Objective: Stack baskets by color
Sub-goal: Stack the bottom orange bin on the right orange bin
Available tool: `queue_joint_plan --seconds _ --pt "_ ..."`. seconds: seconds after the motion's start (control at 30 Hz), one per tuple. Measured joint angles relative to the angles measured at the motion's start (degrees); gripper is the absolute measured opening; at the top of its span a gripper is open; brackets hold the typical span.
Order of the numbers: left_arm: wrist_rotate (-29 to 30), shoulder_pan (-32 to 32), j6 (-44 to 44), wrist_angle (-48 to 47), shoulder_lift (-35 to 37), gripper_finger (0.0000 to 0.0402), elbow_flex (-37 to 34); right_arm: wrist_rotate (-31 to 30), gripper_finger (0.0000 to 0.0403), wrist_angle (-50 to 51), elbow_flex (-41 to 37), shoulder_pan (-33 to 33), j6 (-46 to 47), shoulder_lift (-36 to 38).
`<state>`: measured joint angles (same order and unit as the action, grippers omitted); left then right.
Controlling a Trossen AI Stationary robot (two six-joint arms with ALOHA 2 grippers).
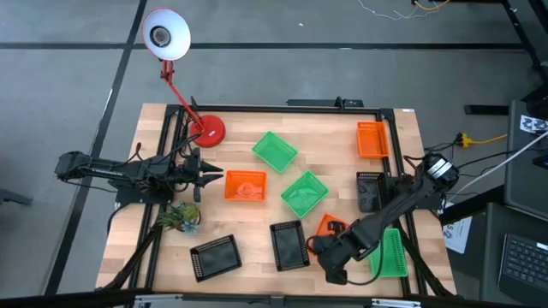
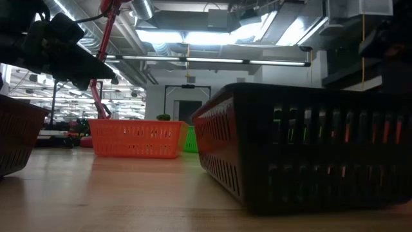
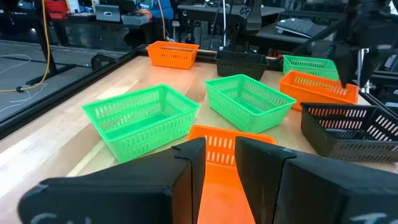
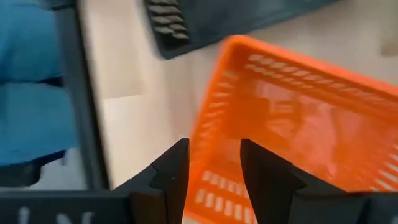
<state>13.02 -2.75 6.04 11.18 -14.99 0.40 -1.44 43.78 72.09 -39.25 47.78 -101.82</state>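
Nearest the table's front edge, the right gripper is being held with jaws apart and empty over an orange basket. Farther back, the left gripper is being held parted and empty at another orange basket, while green baskets and black baskets are lying scattered, unstacked.

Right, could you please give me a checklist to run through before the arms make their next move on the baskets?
1. Left pincer open: ok.
2. Left pincer aimed at the orange plastic mesh basket in front of it: ok, its far wall shows between the fingers.
3. Right pincer open: ok.
4. Right pincer over the second orange mesh basket: ok, one wall shows between its fingers.
5. Either pincer touching its basket: cannot tell.
6. Orange baskets stacked: not ok; these two and the third orange basket at the far right lie apart.
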Motion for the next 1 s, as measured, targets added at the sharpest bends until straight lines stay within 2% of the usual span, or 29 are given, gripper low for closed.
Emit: queue_joint_plan --seconds 0.43,0.57,1.0 --pt "0.0 0.0 0.0 0.0 0.01 0.008 0.0 -0.41 0.0143 6.15 10.46 0.02 4.77 -8.87" --pt "0.0 0.01 0.0 0.0 -0.01 0.008 0.0 -0.34 0.0143 10.74 10.95 0.02 9.19 -10.16" --pt "0.0 0.0 0.02 0.0 0.0 0.008 0.0 0.03 0.0143 12.0 11.0 -0.39 11.77 -11.7"
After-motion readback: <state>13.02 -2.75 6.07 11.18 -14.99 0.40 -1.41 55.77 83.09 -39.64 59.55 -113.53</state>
